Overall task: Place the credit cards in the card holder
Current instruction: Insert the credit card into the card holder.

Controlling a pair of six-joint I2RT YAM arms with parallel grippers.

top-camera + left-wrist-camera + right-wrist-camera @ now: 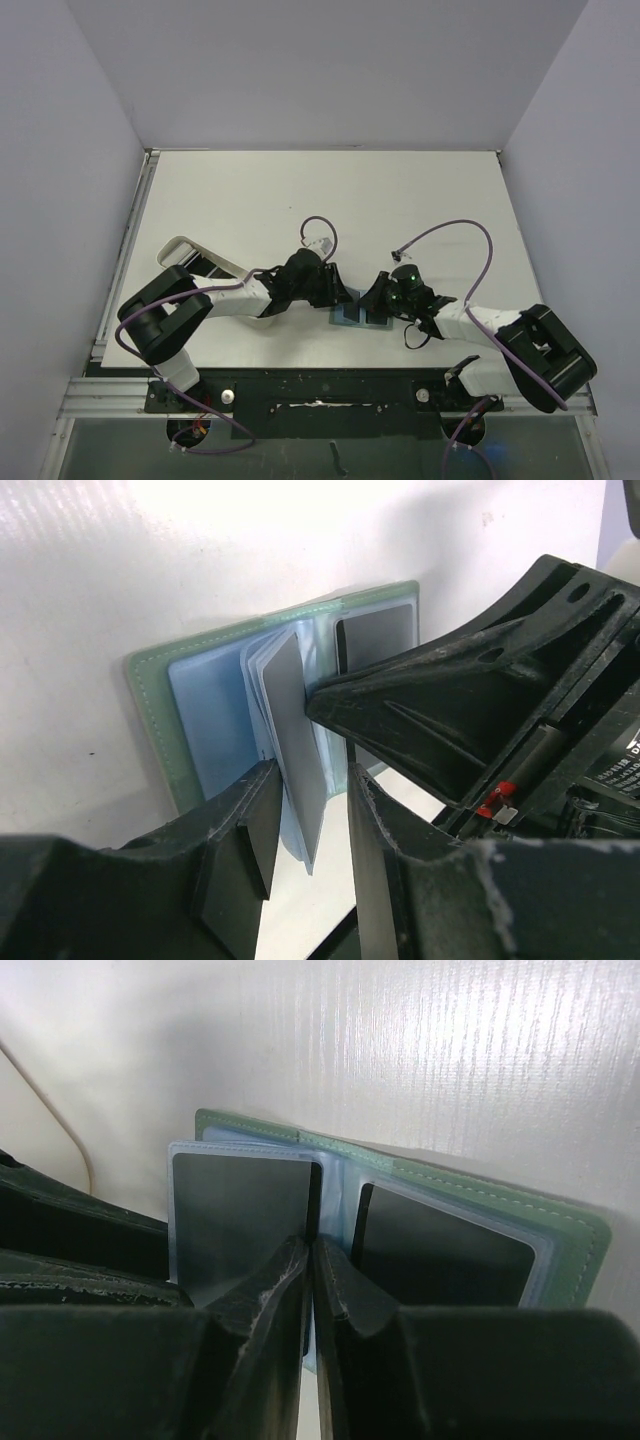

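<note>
Lying open, the stitched green card holder (560,1225) shows flat dark credit cards (235,1225).

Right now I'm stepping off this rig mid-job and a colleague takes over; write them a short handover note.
Left gripper: fingers apart, straddling a grey card upright among the sleeve leaves.
Right gripper: fingers shut on a leaf of the card holder, open on the table.
Done: a dark card sits flat in a sleeve.
Left: seat the grey card fully, probably; then release.
</note>
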